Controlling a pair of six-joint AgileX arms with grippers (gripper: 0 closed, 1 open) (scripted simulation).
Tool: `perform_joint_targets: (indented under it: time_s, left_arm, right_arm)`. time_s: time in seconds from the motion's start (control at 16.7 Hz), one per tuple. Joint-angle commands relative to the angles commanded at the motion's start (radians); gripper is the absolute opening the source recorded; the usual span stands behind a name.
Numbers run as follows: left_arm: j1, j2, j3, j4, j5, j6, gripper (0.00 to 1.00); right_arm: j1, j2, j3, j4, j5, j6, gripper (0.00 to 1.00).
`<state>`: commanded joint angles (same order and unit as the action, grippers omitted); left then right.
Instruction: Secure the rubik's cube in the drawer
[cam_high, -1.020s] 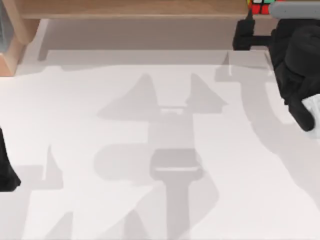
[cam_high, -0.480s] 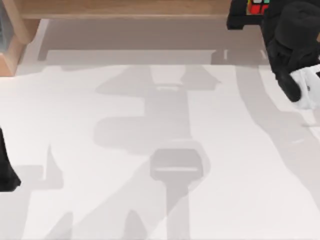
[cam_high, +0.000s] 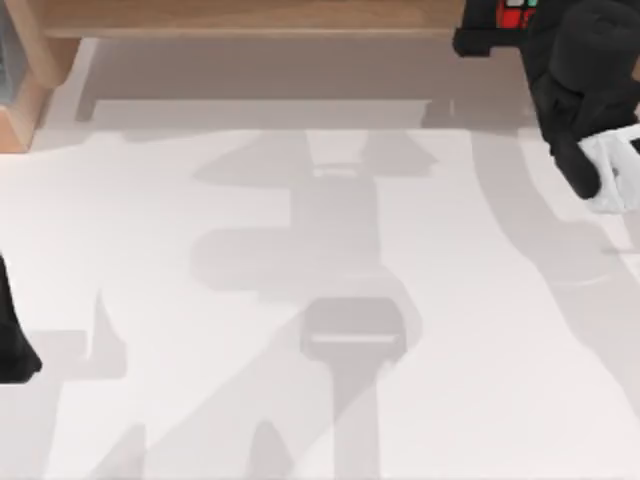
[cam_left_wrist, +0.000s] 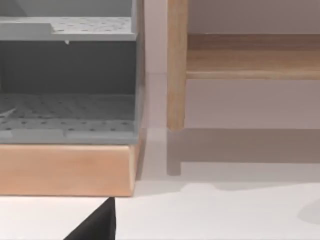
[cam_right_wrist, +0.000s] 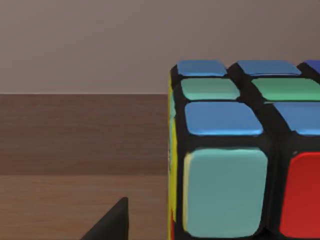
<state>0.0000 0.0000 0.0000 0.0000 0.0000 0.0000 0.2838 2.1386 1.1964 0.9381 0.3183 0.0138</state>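
The rubik's cube (cam_high: 515, 12) sits at the far right edge of the top view, on the wooden furniture (cam_high: 250, 18). In the right wrist view the rubik's cube (cam_right_wrist: 225, 190) looms close on a brown wooden surface, showing blue, green, red and yellow stickers. My right gripper (cam_high: 500, 35) reaches in at the cube, open. One of its fingers (cam_right_wrist: 107, 222) stands clear of the cube's side. A wooden drawer cabinet (cam_left_wrist: 65, 170) with grey perforated insides appears in the left wrist view. My left arm (cam_high: 12, 340) is parked at the table's left edge.
A wooden leg (cam_left_wrist: 176, 65) and rail of the furniture stand beside the cabinet. The cabinet's corner (cam_high: 18, 90) shows at the far left of the top view. The white table (cam_high: 320, 300) spreads in front, crossed by arm shadows.
The right gripper has moved toward the far edge and closed in on the cube. In the last half second it has barely shifted. The left arm is still.
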Motion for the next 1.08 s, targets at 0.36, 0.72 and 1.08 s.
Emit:
perform_joint_targets:
  time_s: [0.36, 0.72, 1.08]
  left_arm:
    - [0.000, 0.000, 0.000, 0.000, 0.000, 0.000, 1.00]
    - [0.000, 0.000, 0.000, 0.000, 0.000, 0.000, 1.00]
    - [0.000, 0.000, 0.000, 0.000, 0.000, 0.000, 1.00]
  right_arm:
    - [0.000, 0.000, 0.000, 0.000, 0.000, 0.000, 0.32]
    - [0.000, 0.000, 0.000, 0.000, 0.000, 0.000, 0.00]
    - [0.000, 0.000, 0.000, 0.000, 0.000, 0.000, 0.00]
